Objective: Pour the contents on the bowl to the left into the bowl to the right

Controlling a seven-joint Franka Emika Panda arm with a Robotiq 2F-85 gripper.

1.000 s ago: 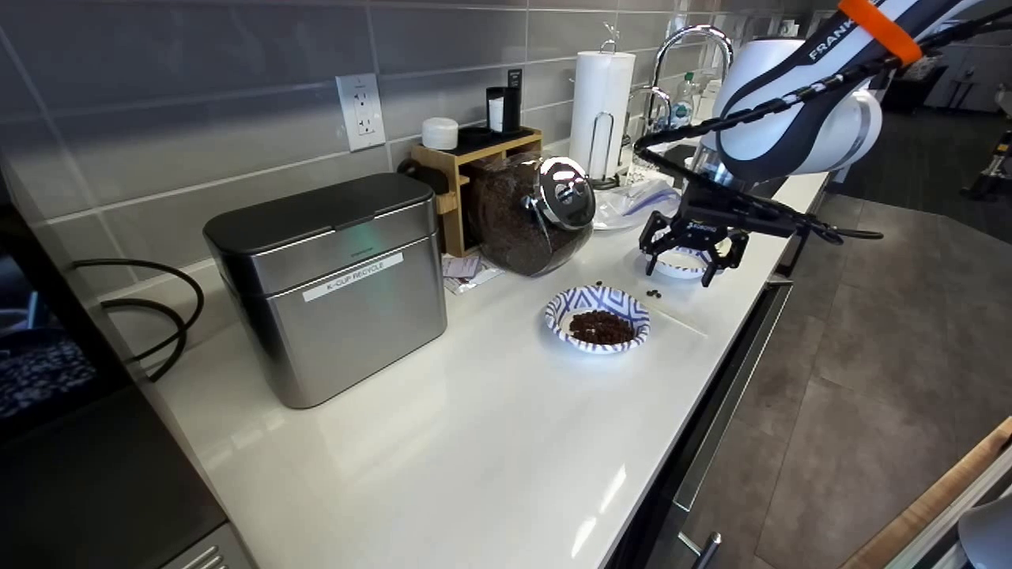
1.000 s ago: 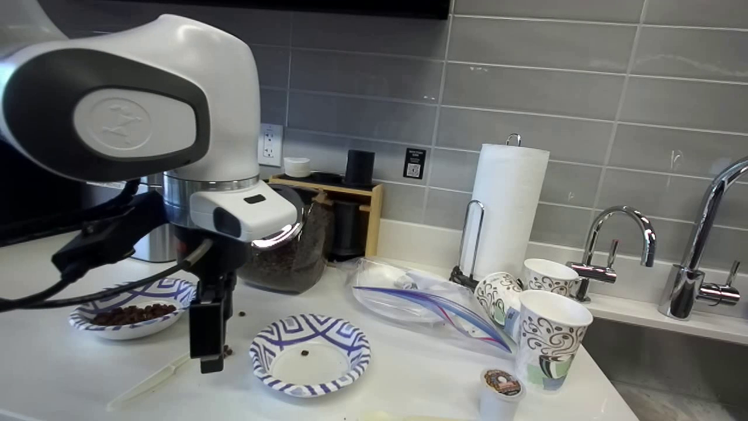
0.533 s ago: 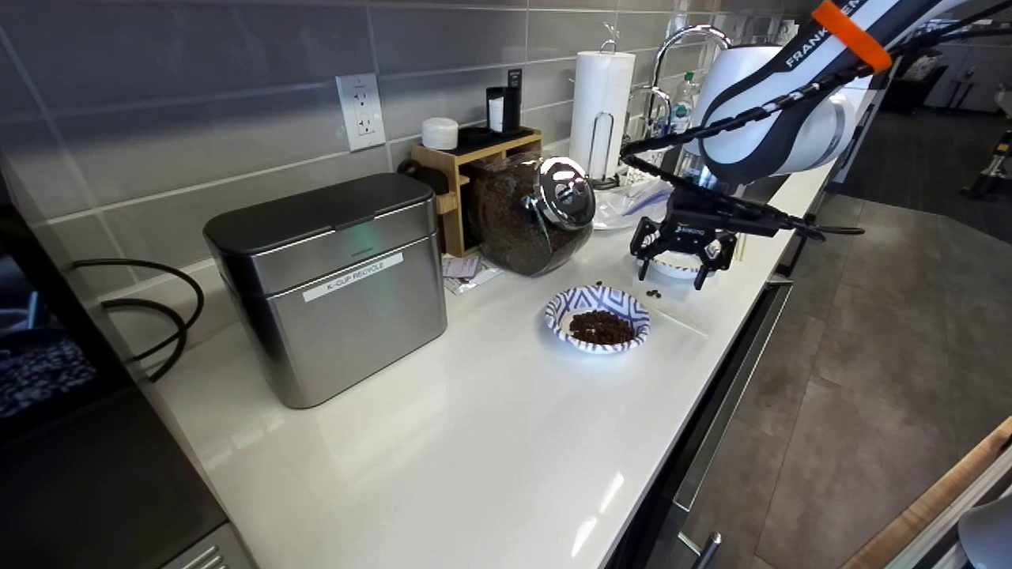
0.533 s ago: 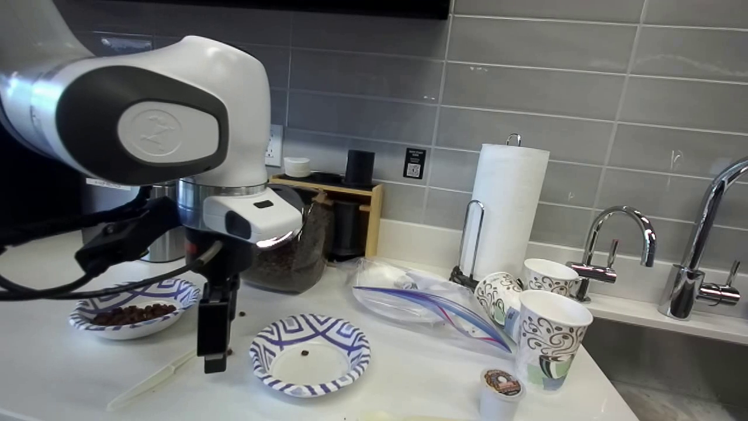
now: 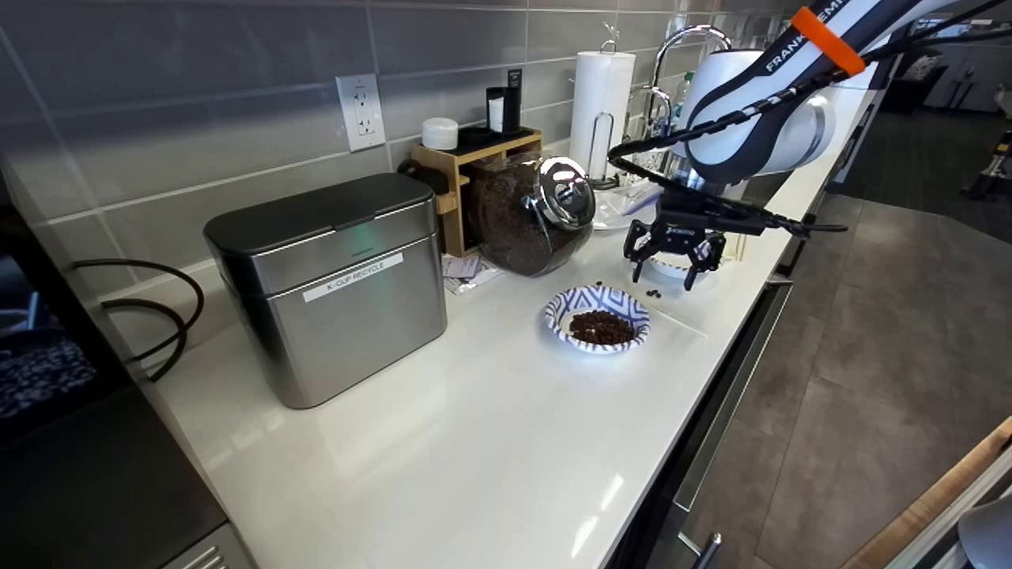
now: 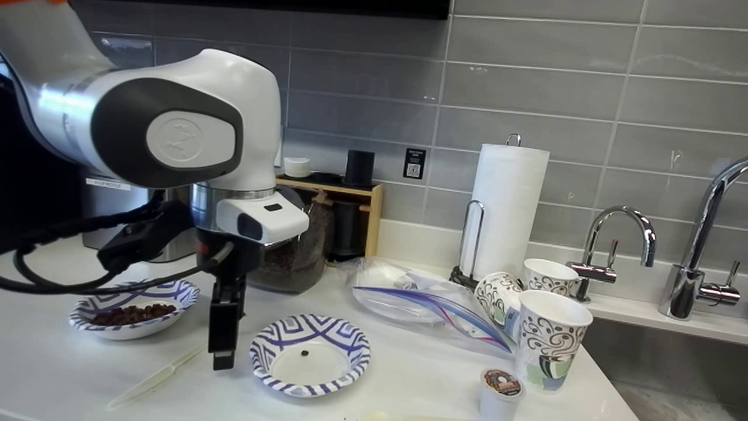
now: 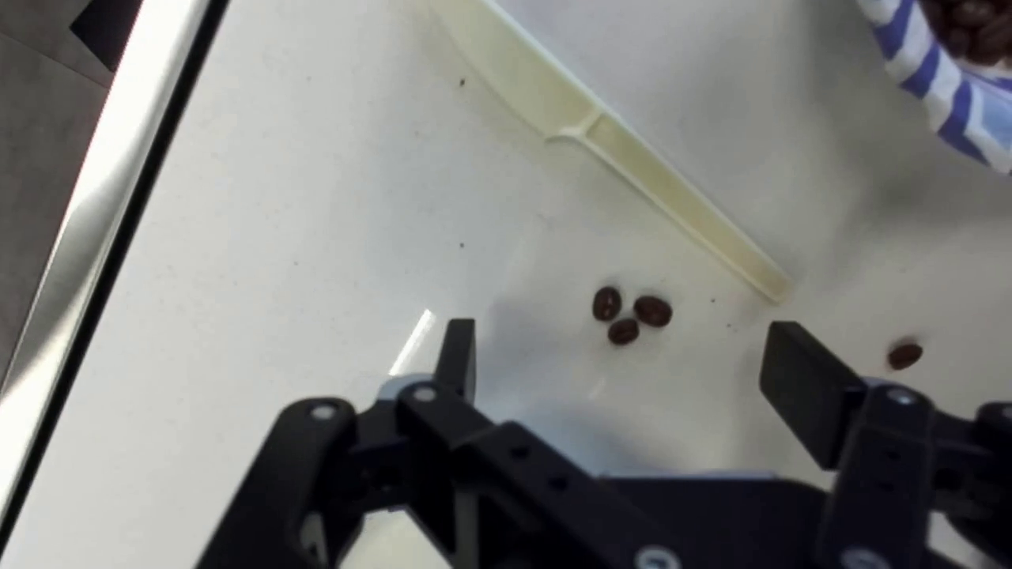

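The left bowl, white with blue patterning, holds dark brown beans. Its rim also enters the top right corner of the wrist view. The right bowl has the same pattern and a single bean inside; in an exterior view it is partly covered by my gripper. Between the two bowls my gripper points down above the counter. Its jaws are wide apart in the wrist view, with nothing held. Three loose beans lie on the counter below, seen between the fingertips.
A pale plastic knife and another stray bean lie on the counter near the left bowl. A glass jar stands by the wall. Beyond the right bowl are a plastic bag, paper cups and a coffee pod.
My gripper has moved over the counter toward the wall, leftward in an exterior view, and its jaws look slightly narrower. Both bowls have stayed where they were.
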